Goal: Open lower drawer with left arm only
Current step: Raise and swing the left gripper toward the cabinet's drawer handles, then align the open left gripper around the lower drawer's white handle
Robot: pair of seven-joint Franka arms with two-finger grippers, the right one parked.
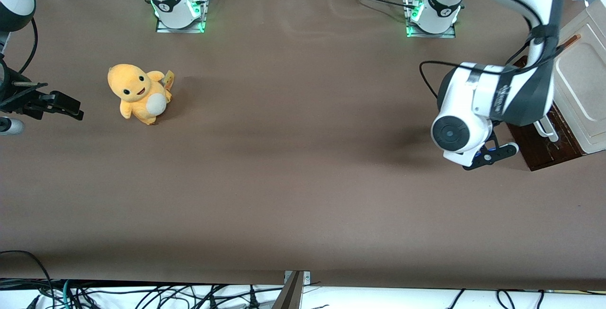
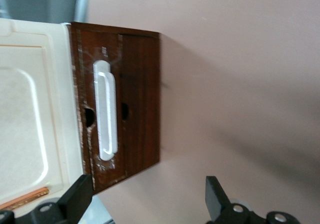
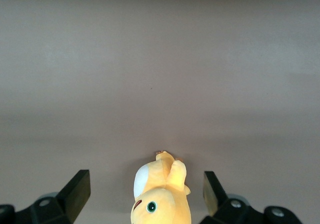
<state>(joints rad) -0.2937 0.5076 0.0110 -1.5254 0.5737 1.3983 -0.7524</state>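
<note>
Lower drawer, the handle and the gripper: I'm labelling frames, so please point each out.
lower drawer [image 2: 140, 99]: left wrist view, dark brown front.
white bar handle [image 2: 105, 111]: left wrist view, mid-bar.
gripper [image 2: 147, 199]: left wrist view, between its open fingertips, short of the handle.

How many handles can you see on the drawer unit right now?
1. A white bar handle sits on the dark upper drawer, facing the open gripper, which hangs in front of it, apart. The arm may hide others in the front view.
</note>
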